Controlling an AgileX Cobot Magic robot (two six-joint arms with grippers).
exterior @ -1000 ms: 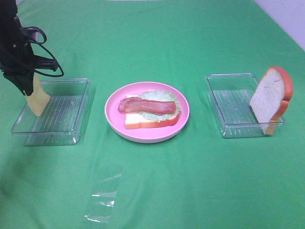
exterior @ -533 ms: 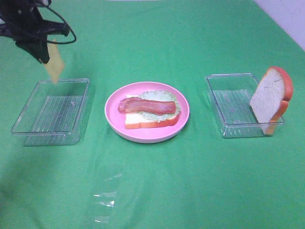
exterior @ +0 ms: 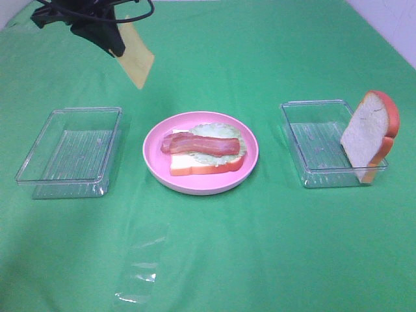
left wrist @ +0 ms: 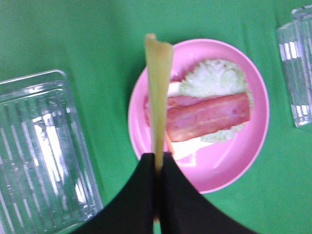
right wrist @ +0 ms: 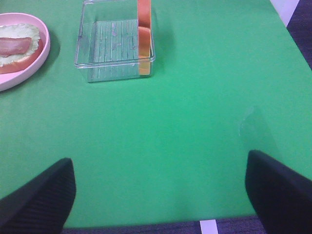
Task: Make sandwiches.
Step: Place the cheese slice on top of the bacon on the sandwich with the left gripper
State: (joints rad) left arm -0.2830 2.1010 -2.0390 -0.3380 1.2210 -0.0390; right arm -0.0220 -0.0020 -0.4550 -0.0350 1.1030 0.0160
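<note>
A thin yellow cheese square (exterior: 138,62) was held in the air above the green-covered worktop (exterior: 260,247). It was pinched at one edge by the left fingers (left wrist: 139,197), which were closed tight on it. In the high view it hung tilted, beyond the gap between the left clear plastic tray (exterior: 39,175) and the round pink plate (exterior: 156,162). In the left wrist view it was seen edge-on, crossing the plate's rim.

On the plate a white bread slice with orange-red crust (exterior: 195,168) lay flat. It was topped by a pale green lettuce leaf (exterior: 214,133) and reddish-brown bacon strips (exterior: 201,145). A second bread slice (exterior: 369,133) stood on edge in the right clear plastic tray (exterior: 292,123), leaning against its outer wall.

The right fingers (right wrist: 44,195) were spread wide with nothing between them. They were held high over the worktop, well apart from the right tray.
</note>
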